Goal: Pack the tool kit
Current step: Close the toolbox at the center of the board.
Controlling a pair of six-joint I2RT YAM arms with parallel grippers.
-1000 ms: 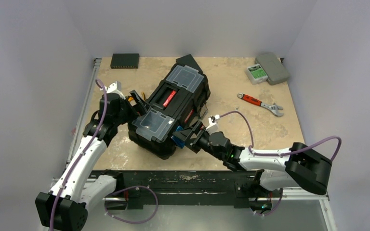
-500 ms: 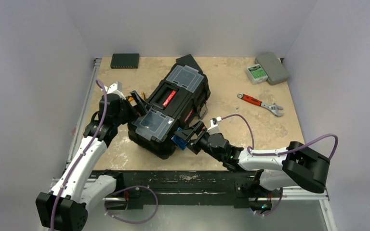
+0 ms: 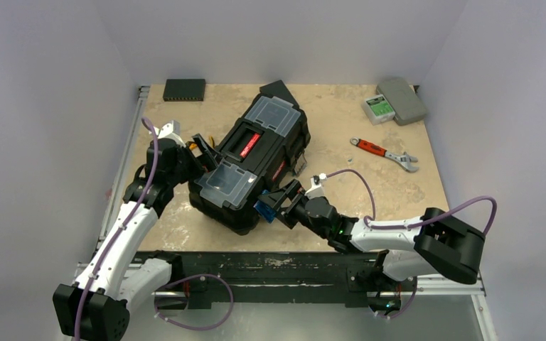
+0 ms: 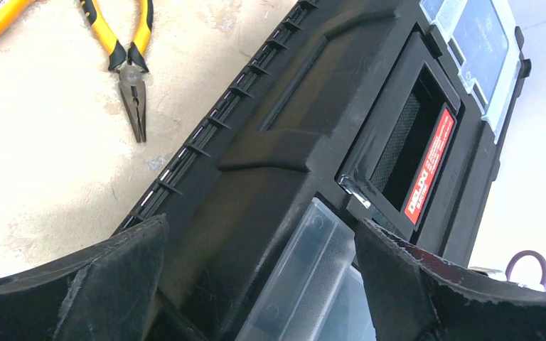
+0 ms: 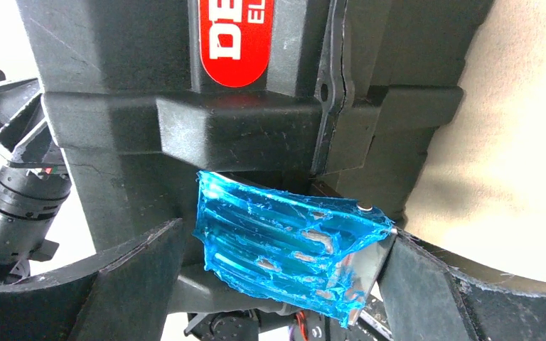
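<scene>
Toolbox fills both views: left gripper straddles its lid, right gripper faces the blue-filmed latch, both jaws wide open. Yellow pliers lie just beside it, wrench well apart.

The black toolbox sits slantwise across the middle-left of the table, and it's the big obstacle for both arms. The left gripper, spread wide, is hard up at its left side, with yellow-handled pliers lying on the narrow bare strip there. The right gripper gapes at the near-right wall, a blue-filmed latch filling the gap. To the right, open tabletop runs out to the red-handled adjustable wrench. The grey case crowds the far right corner.
</scene>
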